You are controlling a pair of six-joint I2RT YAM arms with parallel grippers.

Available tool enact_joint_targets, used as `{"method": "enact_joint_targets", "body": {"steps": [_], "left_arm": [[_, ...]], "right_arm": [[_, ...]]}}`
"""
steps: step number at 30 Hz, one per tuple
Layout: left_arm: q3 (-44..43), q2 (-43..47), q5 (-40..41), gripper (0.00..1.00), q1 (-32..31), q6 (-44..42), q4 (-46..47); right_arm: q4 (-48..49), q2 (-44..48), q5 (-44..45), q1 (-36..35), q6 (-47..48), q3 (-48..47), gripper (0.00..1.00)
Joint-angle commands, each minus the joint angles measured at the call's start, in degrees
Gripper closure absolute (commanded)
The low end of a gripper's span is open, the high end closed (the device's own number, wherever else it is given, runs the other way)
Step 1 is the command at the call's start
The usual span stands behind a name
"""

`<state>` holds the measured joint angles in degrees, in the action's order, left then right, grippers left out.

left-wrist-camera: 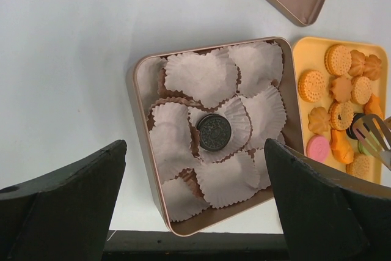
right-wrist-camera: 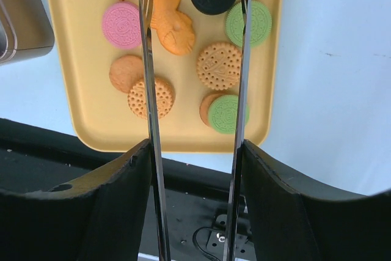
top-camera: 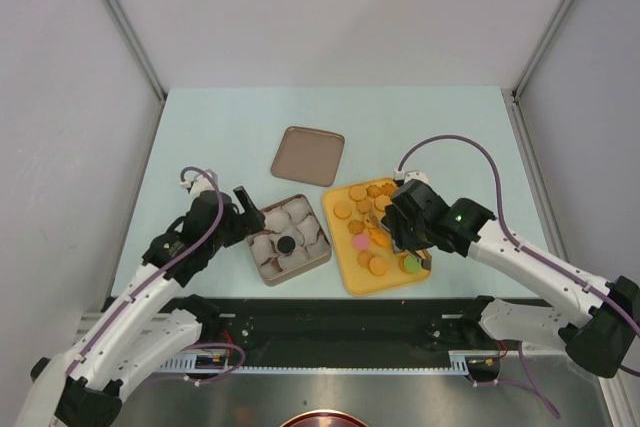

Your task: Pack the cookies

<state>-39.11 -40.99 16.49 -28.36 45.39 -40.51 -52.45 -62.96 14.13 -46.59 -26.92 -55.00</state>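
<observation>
**One black cookie in the tin, the rest flat on the tray**

In the top view, the left gripper (top-camera: 245, 207) hovers at centre left, just beside the left edge of the brown tin (top-camera: 265, 269). Its wrist view shows its jaws wide open (left-wrist-camera: 195, 212) and holding nothing. The tin is lined with white paper cups (left-wrist-camera: 201, 77). A single black cookie (left-wrist-camera: 214, 132) lies flat in a middle cup, face up, and being round it has no long axis. The tin's lid (top-camera: 308, 155) lies apart from it, toward the upper centre.

Right of the tin is the yellow tray (right-wrist-camera: 79, 59), where the remaining cookies (top-camera: 343, 210) lie flat. Most are tan, and a few are pink, green or black. One shaped orange biscuit (right-wrist-camera: 173, 29) seems to have its length running from upper left to lower right.

The right gripper (right-wrist-camera: 195, 151) clasps metal tongs (right-wrist-camera: 149, 90) between its fingers. The tongs' long axis runs straight up the wrist frame, with the blades apart and straddling several cookies. The wrist frame crops the blade tips, so I cannot tell whether they touch any cookie.
</observation>
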Motion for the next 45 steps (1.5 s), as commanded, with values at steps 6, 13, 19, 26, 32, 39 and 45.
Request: {"method": "enact_joint_targets", "body": {"steps": [6,13,19,26,32,39,45], "left_arm": [[0.97,-0.49,-2.16,0.0,0.41,-1.26,3.6],[0.71,-1.28,-2.43,0.0,0.32,-1.35,3.69],[0.62,-0.41,-1.37,0.0,0.32,-1.88,2.28],[0.79,-0.31,-0.85,0.0,0.32,-2.06,1.84],[0.53,-0.93,-0.85,0.0,0.32,-2.06,2.02],[1.05,-1.37,-0.93,0.0,0.32,-2.05,2.72],[1.32,-1.55,-1.2,0.01,0.32,-1.97,3.07]], "right_arm": [[7.25,3.46,-3.14,-0.17,-1.12,1.57,0.39],[12.45,-6.28,-4.55,-2.1,1.42,-4.67,0.39],[16.14,-13.14,-6.39,-1.75,3.62,-6.26,0.4],[18.43,-16.49,-7.62,-0.78,5.3,-6.87,0.4],[18.61,-18.52,-8.33,-0.7,6.17,-8.8,0.4],[18.35,-19.21,-8.15,-1.14,6.09,-8.98,0.41],[17.73,-20.54,-8.95,-1.14,5.65,-7.93,0.42]]}}
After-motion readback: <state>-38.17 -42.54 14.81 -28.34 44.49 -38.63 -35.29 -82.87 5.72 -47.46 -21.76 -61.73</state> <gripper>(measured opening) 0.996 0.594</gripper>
